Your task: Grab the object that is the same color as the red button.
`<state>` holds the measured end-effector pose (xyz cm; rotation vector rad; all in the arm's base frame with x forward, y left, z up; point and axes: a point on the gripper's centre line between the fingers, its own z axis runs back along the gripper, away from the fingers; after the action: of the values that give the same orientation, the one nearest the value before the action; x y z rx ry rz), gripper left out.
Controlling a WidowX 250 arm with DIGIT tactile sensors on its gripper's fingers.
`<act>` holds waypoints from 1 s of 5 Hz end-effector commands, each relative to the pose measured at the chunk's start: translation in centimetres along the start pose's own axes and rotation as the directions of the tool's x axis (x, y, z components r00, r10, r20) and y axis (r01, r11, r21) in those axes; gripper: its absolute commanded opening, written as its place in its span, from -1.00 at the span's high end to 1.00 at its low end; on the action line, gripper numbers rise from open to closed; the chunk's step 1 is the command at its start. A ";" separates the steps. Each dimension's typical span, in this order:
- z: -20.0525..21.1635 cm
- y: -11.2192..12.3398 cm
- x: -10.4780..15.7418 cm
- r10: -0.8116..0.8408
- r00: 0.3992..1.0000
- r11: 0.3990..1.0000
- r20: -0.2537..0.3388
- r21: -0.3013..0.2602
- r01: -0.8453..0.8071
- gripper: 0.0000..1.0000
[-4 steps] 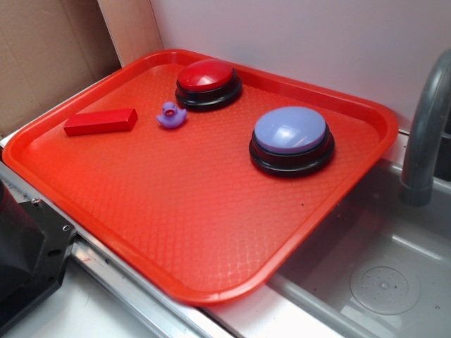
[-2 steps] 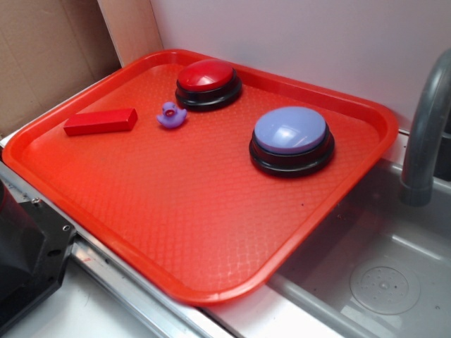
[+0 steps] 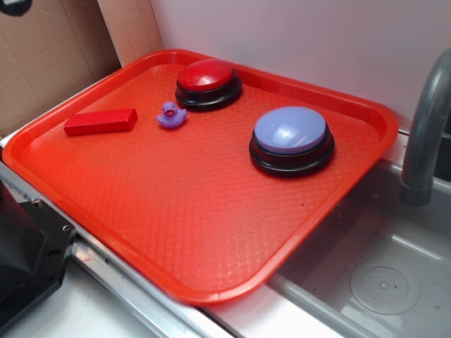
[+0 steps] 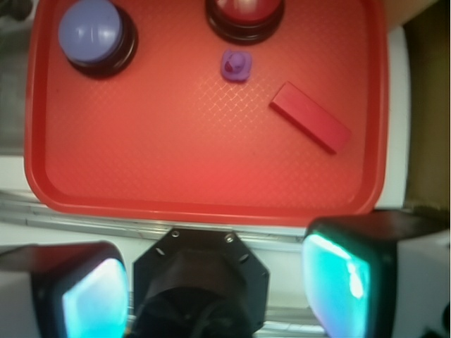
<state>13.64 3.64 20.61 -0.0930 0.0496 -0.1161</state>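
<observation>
The gripper (image 4: 215, 285) has two wide fingers (image 4: 88, 296) with black frames and glowing cyan pads. Between them sits a black octagonal housing (image 4: 201, 278) with two small silver screws near its top edge.

Block (image 3: 101, 121): red flat bar, lying flat near the tray's left edge, nothing touching it.
Red button (image 3: 207, 76): round red dome on black base, upright at the tray's far side.

The exterior camera looks obliquely down across the tray (image 3: 352, 169); the wrist camera looks straight down on the same tray (image 4: 211, 211) from high above.
</observation>
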 end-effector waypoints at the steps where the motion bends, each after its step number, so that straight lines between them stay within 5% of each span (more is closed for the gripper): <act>1: -3.9 5.1 0.8 -0.098 0.989 0.994 -0.112 -0.055 0.092 -1.00; 2: -6.9 6.9 1.4 -0.197 0.965 0.980 -0.170 -0.044 0.193 -1.00; 5: -12.9 7.6 5.8 -0.502 0.865 0.865 0.005 0.001 0.502 -1.00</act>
<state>18.93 9.39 6.38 -0.1277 0.0400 -0.6326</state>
